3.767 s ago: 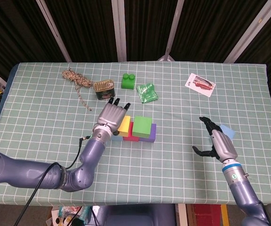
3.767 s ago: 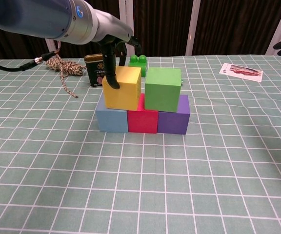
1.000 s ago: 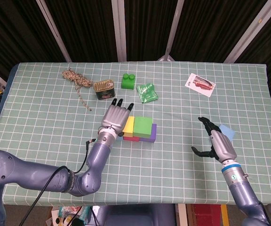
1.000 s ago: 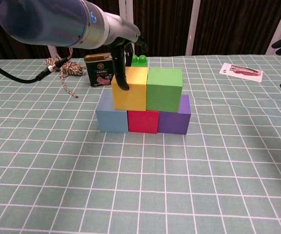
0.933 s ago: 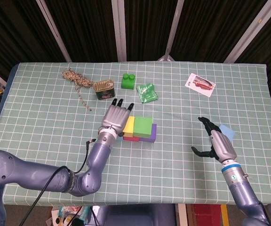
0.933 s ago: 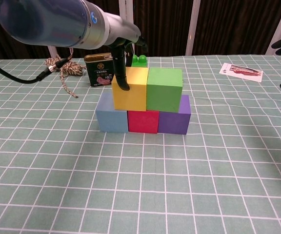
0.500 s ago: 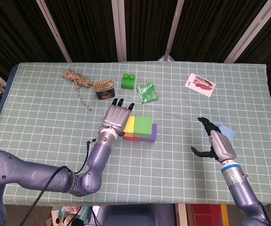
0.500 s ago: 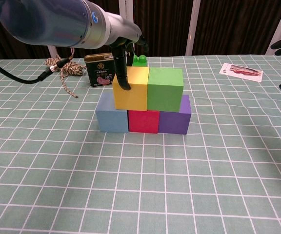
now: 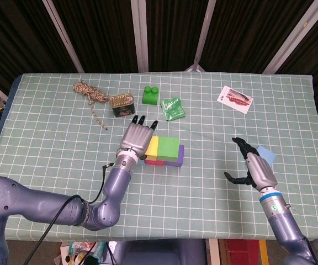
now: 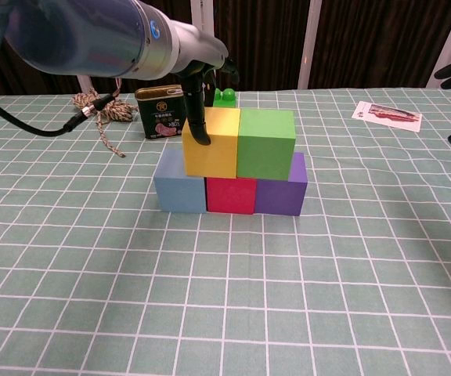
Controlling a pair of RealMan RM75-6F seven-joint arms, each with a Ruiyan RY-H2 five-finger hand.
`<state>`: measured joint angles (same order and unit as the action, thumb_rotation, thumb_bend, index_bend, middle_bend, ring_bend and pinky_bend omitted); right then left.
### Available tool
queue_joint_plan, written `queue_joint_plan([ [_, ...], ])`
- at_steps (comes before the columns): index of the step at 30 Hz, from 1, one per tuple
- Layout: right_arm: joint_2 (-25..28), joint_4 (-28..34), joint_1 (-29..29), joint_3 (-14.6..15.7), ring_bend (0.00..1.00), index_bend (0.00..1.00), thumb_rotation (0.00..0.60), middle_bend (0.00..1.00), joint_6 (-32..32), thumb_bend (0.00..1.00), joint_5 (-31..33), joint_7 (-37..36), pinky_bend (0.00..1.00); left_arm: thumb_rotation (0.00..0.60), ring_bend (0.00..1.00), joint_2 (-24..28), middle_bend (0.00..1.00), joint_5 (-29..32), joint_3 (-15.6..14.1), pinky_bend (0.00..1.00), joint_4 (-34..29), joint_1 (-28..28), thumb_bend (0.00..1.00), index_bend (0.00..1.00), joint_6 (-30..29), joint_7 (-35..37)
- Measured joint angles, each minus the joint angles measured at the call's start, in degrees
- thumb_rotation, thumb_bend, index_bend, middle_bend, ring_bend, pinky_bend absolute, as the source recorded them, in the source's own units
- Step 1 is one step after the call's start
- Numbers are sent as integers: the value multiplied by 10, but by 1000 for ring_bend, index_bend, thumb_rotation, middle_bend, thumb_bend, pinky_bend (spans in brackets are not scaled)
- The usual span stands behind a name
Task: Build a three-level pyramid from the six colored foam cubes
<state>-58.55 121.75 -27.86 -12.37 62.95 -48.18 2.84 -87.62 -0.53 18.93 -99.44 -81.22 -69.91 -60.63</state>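
Note:
The bottom row on the checked cloth is a blue-grey cube (image 10: 180,186), a red cube (image 10: 230,194) and a purple cube (image 10: 282,192). On them stand a yellow cube (image 10: 211,142) and a green cube (image 10: 265,144), touching side by side. My left hand (image 9: 136,136) lies over the yellow cube, thumb (image 10: 200,129) down its near face and the other fingers reaching past its far side. A light blue cube (image 9: 265,153) lies alone at the right. My right hand (image 9: 255,168) hovers just left of it, fingers apart and holding nothing.
At the back lie a coil of rope (image 9: 90,94), a tin can (image 9: 121,104), a green toy brick (image 9: 151,95) and a green packet (image 9: 173,108). A printed card (image 9: 235,99) lies at the back right. The table's right edge is close to the light blue cube.
The left hand has slid the yellow cube to the right until it meets the green cube; in the last second it barely moves. The right hand stays put.

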Motion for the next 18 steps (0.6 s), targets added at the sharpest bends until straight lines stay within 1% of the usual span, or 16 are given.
queue_joint_plan([
  [9, 0, 0, 0, 0, 0, 0, 600, 0, 1, 313, 1, 0, 0, 600, 33, 0, 399, -1, 2, 47, 0, 3, 250, 53, -2, 0],
  [18, 0, 1, 0, 1, 0, 0, 600, 0, 1, 313, 0, 1, 0, 600, 33, 1, 354, -2, 3, 47, -2, 5, 241, 48, -5, -2],
])
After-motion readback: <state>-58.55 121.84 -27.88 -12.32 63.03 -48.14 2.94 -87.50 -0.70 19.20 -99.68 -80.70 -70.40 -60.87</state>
